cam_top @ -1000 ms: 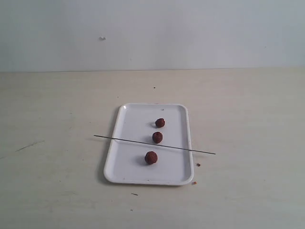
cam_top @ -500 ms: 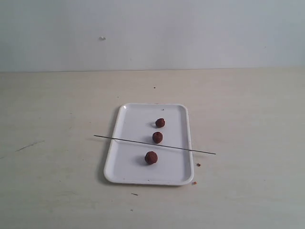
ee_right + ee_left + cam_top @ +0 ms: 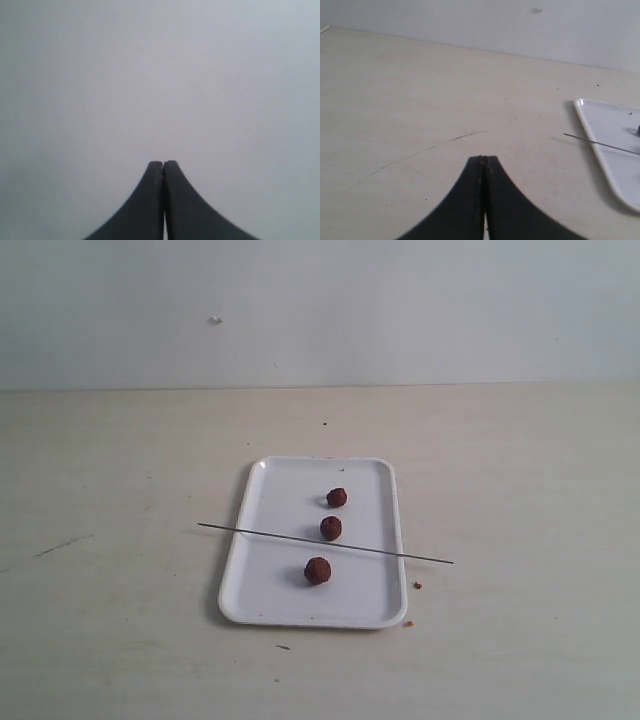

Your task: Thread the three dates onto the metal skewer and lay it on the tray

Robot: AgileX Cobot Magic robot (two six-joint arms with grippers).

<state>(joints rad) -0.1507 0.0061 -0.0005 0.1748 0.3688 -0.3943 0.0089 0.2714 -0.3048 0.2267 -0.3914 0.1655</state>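
Note:
A white tray (image 3: 270, 585) lies mid-table. Three dates rest loose on it in a row: far (image 3: 337, 497), middle (image 3: 331, 528), near (image 3: 318, 570). The thin metal skewer (image 3: 270, 534) lies across the tray, both ends overhanging its sides, passing between the middle and near dates. Neither arm shows in the exterior view. My left gripper (image 3: 483, 159) is shut and empty above bare table, with the tray's corner (image 3: 600, 130) and the skewer's tip (image 3: 590, 140) off to one side. My right gripper (image 3: 163, 163) is shut, facing only a blank grey wall.
Reddish crumbs (image 3: 417, 585) lie on the table by the tray's near right corner. A dark scratch (image 3: 60, 545) marks the tabletop at the left. A pale wall (image 3: 320, 310) stands behind the table.

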